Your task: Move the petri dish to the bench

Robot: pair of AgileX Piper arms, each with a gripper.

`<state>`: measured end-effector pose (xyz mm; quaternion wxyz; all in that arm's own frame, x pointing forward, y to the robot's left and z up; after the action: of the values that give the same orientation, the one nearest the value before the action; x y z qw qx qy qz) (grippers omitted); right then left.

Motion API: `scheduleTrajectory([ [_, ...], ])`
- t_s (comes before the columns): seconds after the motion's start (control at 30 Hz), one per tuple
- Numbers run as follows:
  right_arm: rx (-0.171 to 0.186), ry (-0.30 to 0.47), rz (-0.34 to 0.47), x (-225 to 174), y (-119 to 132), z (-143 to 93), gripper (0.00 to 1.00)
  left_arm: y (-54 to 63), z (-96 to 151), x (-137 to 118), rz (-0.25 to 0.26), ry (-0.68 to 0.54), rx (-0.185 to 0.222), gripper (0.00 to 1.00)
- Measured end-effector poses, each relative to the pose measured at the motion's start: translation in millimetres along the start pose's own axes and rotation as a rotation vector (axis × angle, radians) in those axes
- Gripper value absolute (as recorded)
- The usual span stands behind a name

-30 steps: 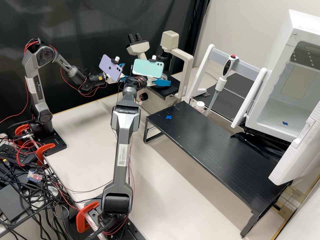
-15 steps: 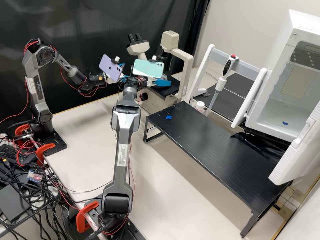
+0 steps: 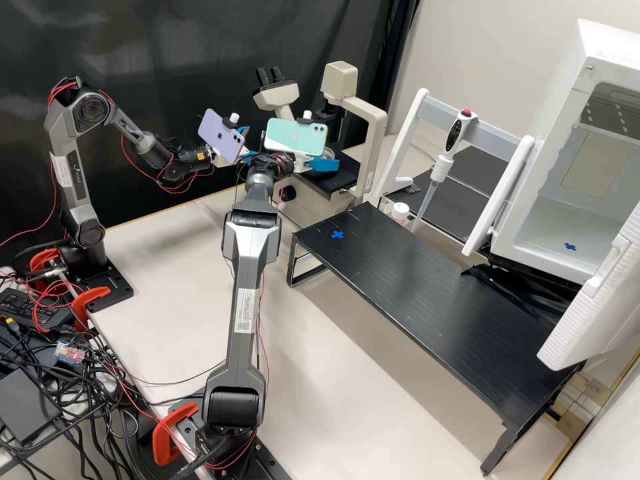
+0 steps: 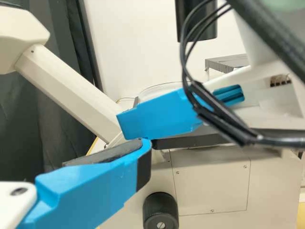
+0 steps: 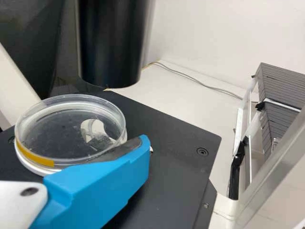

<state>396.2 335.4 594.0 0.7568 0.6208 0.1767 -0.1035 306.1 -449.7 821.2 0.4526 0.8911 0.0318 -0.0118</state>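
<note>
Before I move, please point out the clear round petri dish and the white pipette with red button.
Clear round petri dish [image 5: 66, 130], right wrist view: its clear top.
White pipette with red button [image 3: 441, 168], high view: lower white body.

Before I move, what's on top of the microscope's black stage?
The clear petri dish, a yellow strip on its side, shows over the black stage. Beneath its white lower rim the stage is covered; I can't tell what lies there.
</note>
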Motion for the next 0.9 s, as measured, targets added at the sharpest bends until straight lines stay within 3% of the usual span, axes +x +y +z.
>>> scheduleTrajectory([
  [0.23,-0.023,0.013,-0.007,-0.6,0.3,-1.6,0.00,0.0,0.0,0.0,0.000,0.000,0.000,1.00],
  [0.9,-0.025,0.030,-0.037,-5.6,-0.6,-1.3,0.00,0.0,0.0,0.0,0.000,0.000,0.007,1.00],
])
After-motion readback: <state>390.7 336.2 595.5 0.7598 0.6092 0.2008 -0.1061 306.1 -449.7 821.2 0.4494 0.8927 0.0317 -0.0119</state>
